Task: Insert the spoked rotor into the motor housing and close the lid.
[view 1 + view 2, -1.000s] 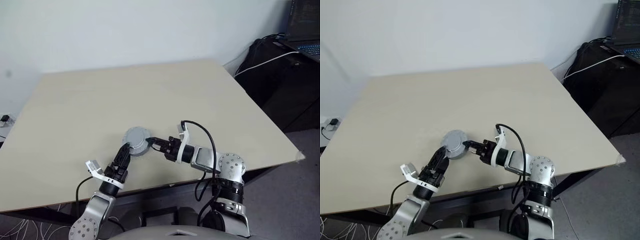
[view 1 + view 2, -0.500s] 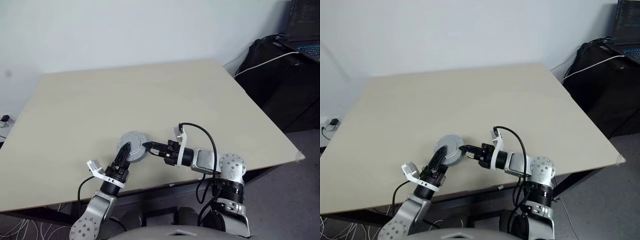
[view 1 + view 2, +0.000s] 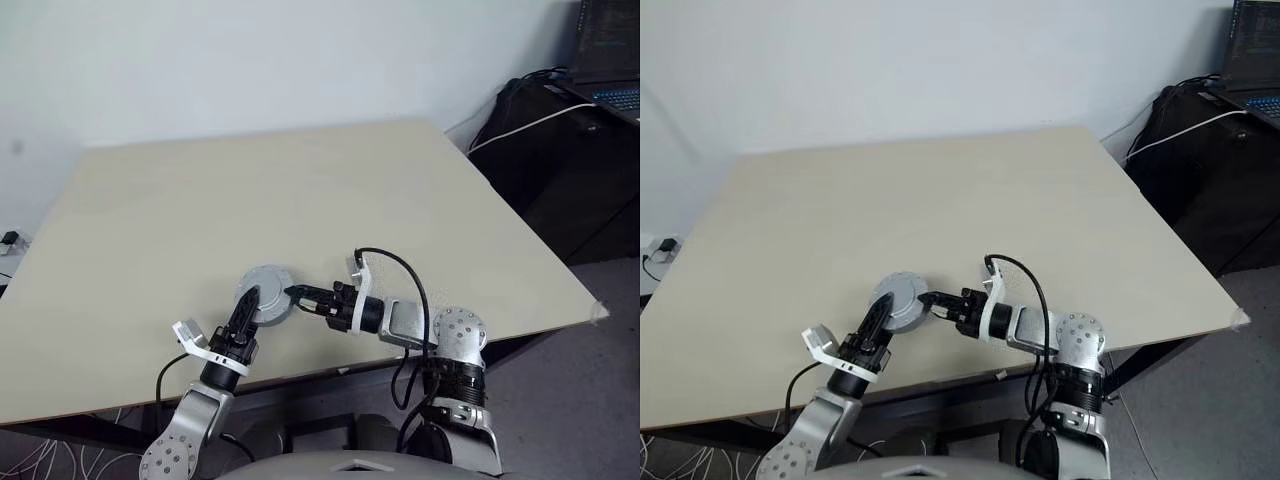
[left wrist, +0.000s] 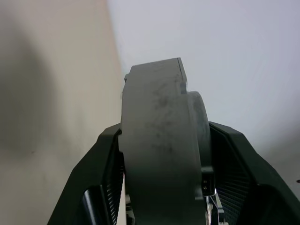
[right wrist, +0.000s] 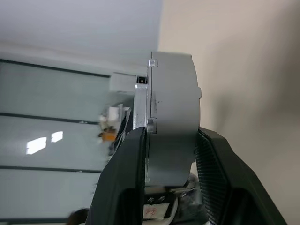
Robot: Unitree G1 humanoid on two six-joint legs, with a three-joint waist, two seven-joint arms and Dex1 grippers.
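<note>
Lid (image 3: 265, 296) and motor housing (image 5: 140, 117) form one grey round assembly held flat just above the desk (image 3: 300, 190), clamped between the fingers of both the left end effector (image 3: 248, 308) and the right end effector (image 3: 296, 294). To seat it well, I judge both grips should squeeze squarely across the faces, keeping them parallel so the seam closes evenly.

Head views: even, soft light, no glare. Table (image 3: 300, 190) evenly lit, pale; wall (image 3: 250, 60) bluish-white, darker smudge upper left. Right edge of frame dim, dark furniture (image 3: 570, 170) w/ little detail. Faint soft shadow on tabletop at lower centre. Left wrist view: close subject soft, broad dull shadow patch at left of frame. Right wrist view: bright window reflections at left, blurred; foreground out of focus.
</note>
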